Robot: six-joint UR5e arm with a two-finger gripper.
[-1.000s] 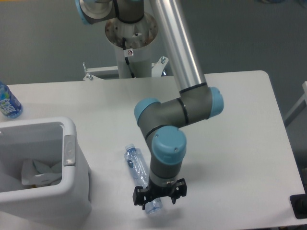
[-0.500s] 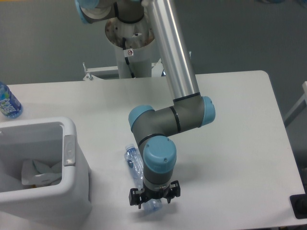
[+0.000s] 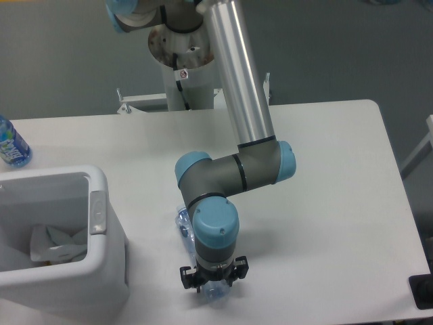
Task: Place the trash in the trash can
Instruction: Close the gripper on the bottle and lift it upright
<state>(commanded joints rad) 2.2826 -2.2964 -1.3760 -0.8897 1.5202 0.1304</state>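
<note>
Camera view, looking down on the white table (image 3: pixel 325 203), and right at the near edge the gripper (image 3: pixel 210 279) is low over the crushed clear bottle (image 3: pixel 186 227). The black fingers sit either side of the bottle's near, bluish end, which pokes out just below them. Whether they are actually squeezing it or merely straddling it, I cannot tell from here (the wrist hides the contact). The rest of the bottle runs up and to the left from under the wrist, lying flat on the table, its far bluish end showing beside the arm's lower blue-capped joint (image 3: pixel 215 227).

Over to the left, near the front corner, the trash can (image 3: pixel 111 271), a big white bin with rounded corners, stands well apart from the bottle. Its grey oblong latch (image 3: pixel 99 212) faces the arm on the right-hand wall. Down inside, the crumpled white wrapper (image 3: pixel 57 245) lies on the bottom, so that piece is in.

Moving back, the arm's grey elbow with blue caps bends above the bottle, and the long silver tube (image 3: pixel 240 74) climbs toward the base post (image 3: pixel 186 74) behind the table's far edge.

Far left, at the table's back edge, the blue-labelled water bottle (image 3: pixel 11 143) stands upright, partly cut off by the frame.
</note>
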